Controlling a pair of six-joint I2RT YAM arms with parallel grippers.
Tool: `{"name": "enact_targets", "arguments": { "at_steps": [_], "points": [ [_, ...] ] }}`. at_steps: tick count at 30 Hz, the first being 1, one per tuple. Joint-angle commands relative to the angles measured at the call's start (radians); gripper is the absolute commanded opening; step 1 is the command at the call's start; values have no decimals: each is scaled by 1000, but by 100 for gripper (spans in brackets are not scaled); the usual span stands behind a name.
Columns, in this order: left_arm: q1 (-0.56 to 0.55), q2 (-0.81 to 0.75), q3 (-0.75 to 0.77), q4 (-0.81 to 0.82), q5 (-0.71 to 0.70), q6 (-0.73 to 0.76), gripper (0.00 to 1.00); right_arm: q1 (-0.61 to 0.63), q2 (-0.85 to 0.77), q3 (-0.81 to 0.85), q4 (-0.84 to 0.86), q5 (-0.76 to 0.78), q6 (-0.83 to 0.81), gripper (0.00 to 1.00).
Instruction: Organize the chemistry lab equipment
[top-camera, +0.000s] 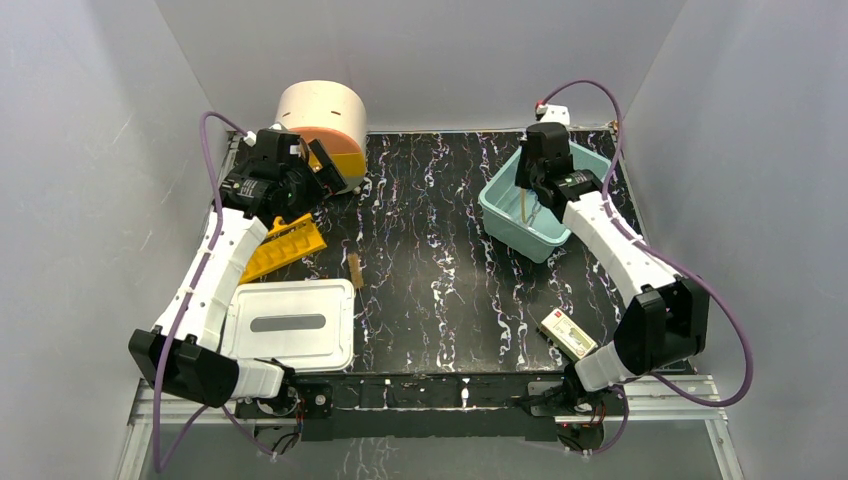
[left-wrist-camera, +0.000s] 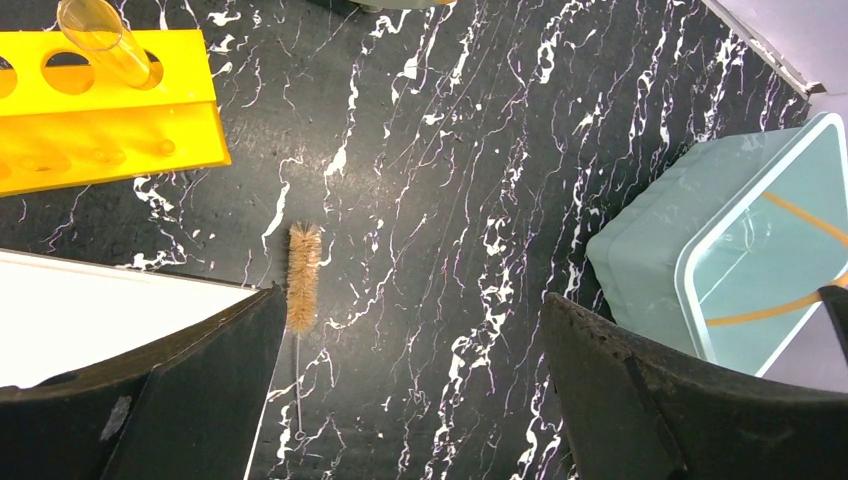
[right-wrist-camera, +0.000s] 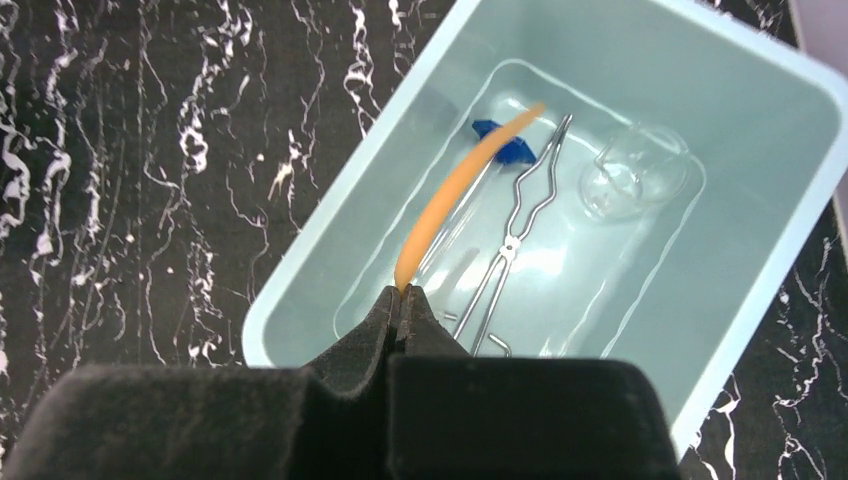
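1. My right gripper (right-wrist-camera: 402, 300) is closed on one end of the amber rubber hose (right-wrist-camera: 455, 195), above the bin (right-wrist-camera: 620, 40).
2. Already binned: wire metal clamp (right-wrist-camera: 520, 225), tiny clear glass flask (right-wrist-camera: 630, 175), blue-tipped piece (right-wrist-camera: 500, 140).
3. My left gripper (left-wrist-camera: 412, 330) stands wide open and empty.
4. Outstanding: brush (left-wrist-camera: 303, 275), orange-yellow holed rack (left-wrist-camera: 110, 130), small printed box.
5. The right wrist view shows the bin contents best; the hose's far end possibly touches the floor.
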Motion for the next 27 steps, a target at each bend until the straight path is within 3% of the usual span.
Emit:
{"name": "enact_targets", "arguments": {
  "at_steps": [1, 18, 27],
  "points": [
    [5, -3, -5, 4, 10, 17, 98, -21, 12, -52, 79, -36, 24, 0],
    [5, -1, -12, -1, 13, 24, 98, -129, 195, -76, 134, -214, 88, 0],
    [5, 6, -24, -17, 27, 41, 98, -134, 235, -24, 134, -223, 117, 26]
  ]
}}
